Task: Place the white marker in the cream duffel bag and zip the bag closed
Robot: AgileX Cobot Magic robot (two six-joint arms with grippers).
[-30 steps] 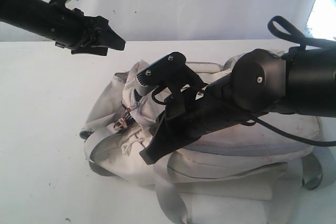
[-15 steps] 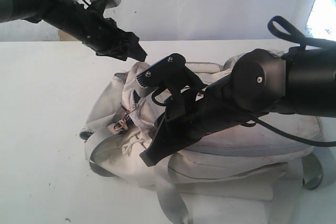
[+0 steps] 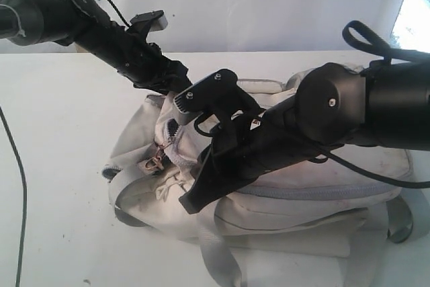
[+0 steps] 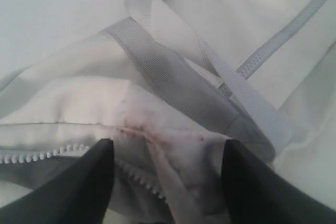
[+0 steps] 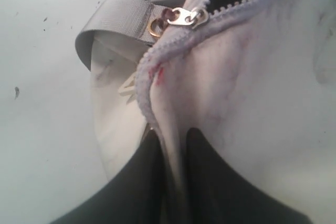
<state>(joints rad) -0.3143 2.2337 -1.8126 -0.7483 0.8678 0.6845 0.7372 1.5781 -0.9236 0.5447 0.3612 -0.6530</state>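
Note:
The cream duffel bag lies on the white table, its zipper partly open at the left end, with a metal zipper pull at the end of the opening. My right gripper is shut on a fold of the bag's stained fabric just below that pull. At the bag's far left end my left gripper stands open, its fingers straddling red-stained fabric and zipper teeth. The white marker is out of view.
Grey webbing straps trail from the bag toward the table's front edge. A black cable hangs at the far left. The white table runs back to a white wall behind.
My left arm has swung right and down from above the table to the bag's far left end. The right arm and its pinch of fabric have stayed put.

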